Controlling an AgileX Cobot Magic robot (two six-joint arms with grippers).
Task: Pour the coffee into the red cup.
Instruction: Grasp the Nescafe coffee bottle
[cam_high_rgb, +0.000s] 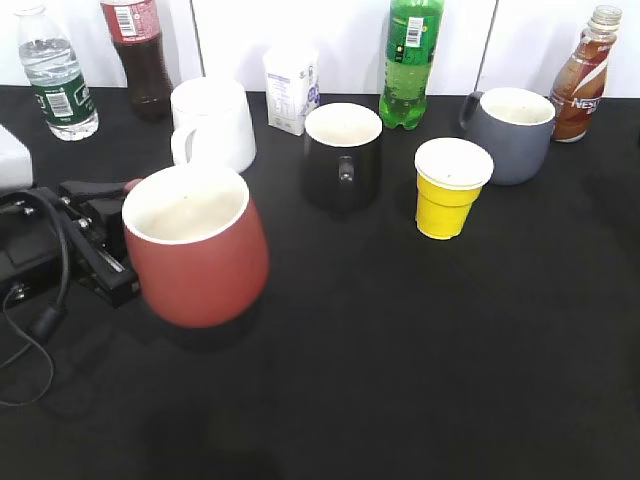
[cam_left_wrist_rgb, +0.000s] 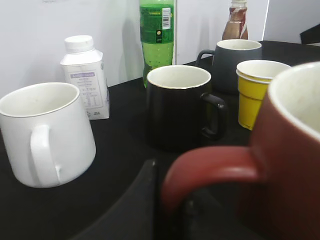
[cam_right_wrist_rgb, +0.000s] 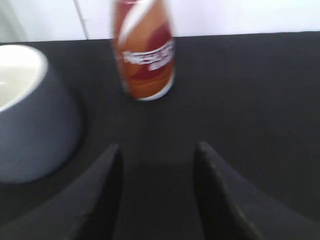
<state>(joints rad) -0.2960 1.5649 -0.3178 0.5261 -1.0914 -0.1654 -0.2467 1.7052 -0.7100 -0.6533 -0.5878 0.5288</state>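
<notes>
- My left jaws (cam_high_rgb: 128, 232) pinch the handle of the red cup (cam_high_rgb: 196, 245); in the left wrist view that handle (cam_left_wrist_rgb: 210, 172) curves out just ahead of my fingers (cam_left_wrist_rgb: 145, 200).
- The red cup is held up over the near left of the black desk (cam_high_rgb: 420, 360), tilted, its white inside showing nothing in it.
- My right jaws (cam_right_wrist_rgb: 156, 150) are spread apart with only bare desk between them; they do not show in the exterior view.
- The coffee bottle (cam_right_wrist_rgb: 144, 50) stands upright just beyond my right jaws, at the far right of the desk, well apart from the red cup.
- A grey mug (cam_high_rgb: 510, 133) stands just left of the coffee bottle.
- Between the two sides stand a yellow paper cup (cam_high_rgb: 448, 188), a black mug (cam_high_rgb: 342, 155), a white mug (cam_high_rgb: 212, 125), and a small white carton (cam_high_rgb: 290, 90).
</notes>
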